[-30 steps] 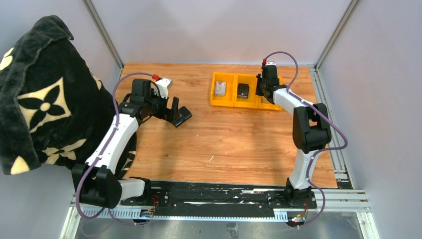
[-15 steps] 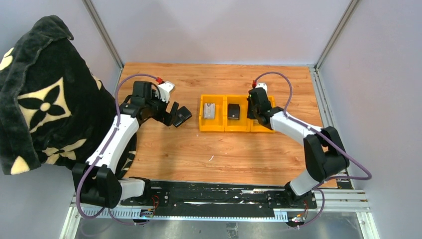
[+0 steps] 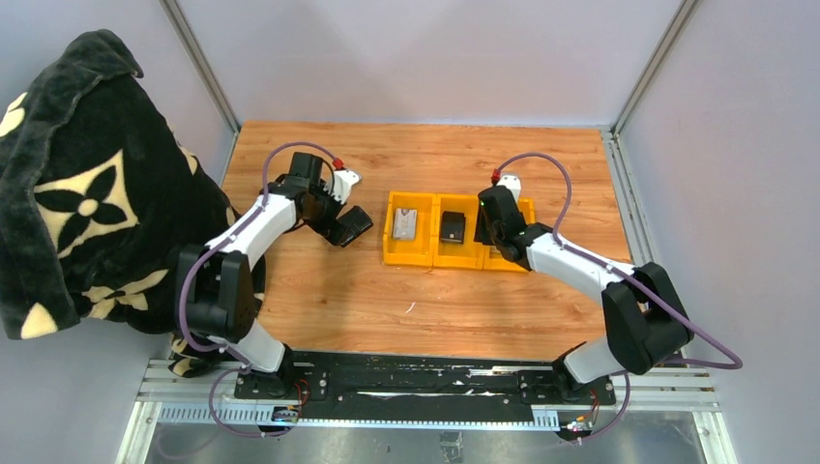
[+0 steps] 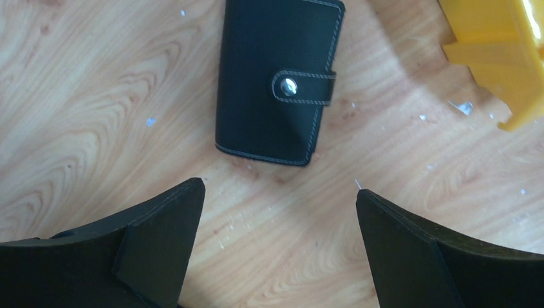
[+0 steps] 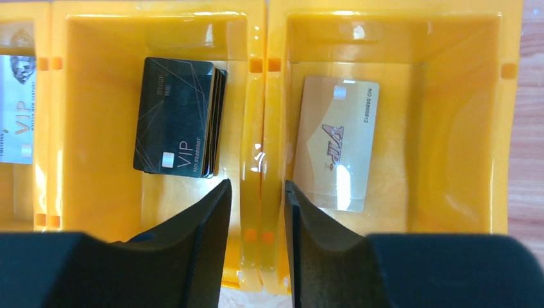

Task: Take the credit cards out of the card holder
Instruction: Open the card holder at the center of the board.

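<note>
Smoothly matte, pale-stitched rectangular card holder (image 4: pixel 250 83)

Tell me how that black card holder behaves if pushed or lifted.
Lying flat, the card holder would probably slide on the smooth table, not tip or roll. With its strap snapped shut, it likely stays closed when lifted. Its stitched cover looks soft.

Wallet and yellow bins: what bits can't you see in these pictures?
- Inside the wallet: left wrist view. Its strap is snapped shut, so any cards are hidden.
- Silver card: right wrist view, cut off by the left edge.
- Black card stack: same view. The top card hides how many lie beneath.
</note>
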Controlling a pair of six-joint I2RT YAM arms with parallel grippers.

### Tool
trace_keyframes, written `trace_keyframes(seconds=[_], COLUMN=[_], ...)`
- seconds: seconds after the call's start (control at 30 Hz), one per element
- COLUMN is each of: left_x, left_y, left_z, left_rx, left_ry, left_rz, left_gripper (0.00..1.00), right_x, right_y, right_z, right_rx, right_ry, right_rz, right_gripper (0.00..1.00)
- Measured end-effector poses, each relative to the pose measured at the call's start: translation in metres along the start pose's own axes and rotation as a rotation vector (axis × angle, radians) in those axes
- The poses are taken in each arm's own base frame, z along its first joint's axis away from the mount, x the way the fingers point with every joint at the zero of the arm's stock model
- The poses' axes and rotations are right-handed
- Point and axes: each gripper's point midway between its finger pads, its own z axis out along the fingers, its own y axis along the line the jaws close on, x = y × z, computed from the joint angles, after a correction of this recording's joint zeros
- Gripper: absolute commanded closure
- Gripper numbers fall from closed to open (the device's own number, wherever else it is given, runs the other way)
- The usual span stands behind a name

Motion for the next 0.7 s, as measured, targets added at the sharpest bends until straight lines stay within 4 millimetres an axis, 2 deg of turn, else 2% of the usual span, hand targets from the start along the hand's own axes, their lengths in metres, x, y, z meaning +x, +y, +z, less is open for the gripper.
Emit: trace_keyframes(seconds=[0.23, 0.33, 0.43, 0.53, 0.63, 0.7], left_x=[-0.007, -0.002, 0.002, 0.006, 0.006, 0.005], left_y=[0.012, 0.013, 0.013, 0.012, 0.012, 0.013], left_z=[0.028, 0.042, 0.047, 0.052, 0.057, 0.059], left_rx=[0.002, 0.022, 0.035, 0.044, 0.049, 0.045], left_ry=[0.016, 0.043, 0.058, 0.072, 0.065, 0.057], left_rz=[0.050, 0.080, 0.095, 0.107, 0.112, 0.115], left_gripper=[0.01, 0.04, 0.07, 0.11, 0.14, 0.16], right_x=[-0.006, -0.016, -0.040, -0.076, -0.123, -0.157], right_y=[0.013, 0.020, 0.030, 0.043, 0.064, 0.081], right_z=[-0.005, -0.018, -0.039, -0.074, -0.125, -0.167], right_rx=[-0.060, -0.104, -0.158, -0.241, -0.382, -0.508], right_ry=[-0.003, -0.008, -0.041, -0.107, -0.179, -0.228], right_rz=[0.039, 0.046, 0.070, 0.128, 0.210, 0.272], right_gripper=[0.21, 0.18, 0.14, 0.12, 0.12, 0.11])
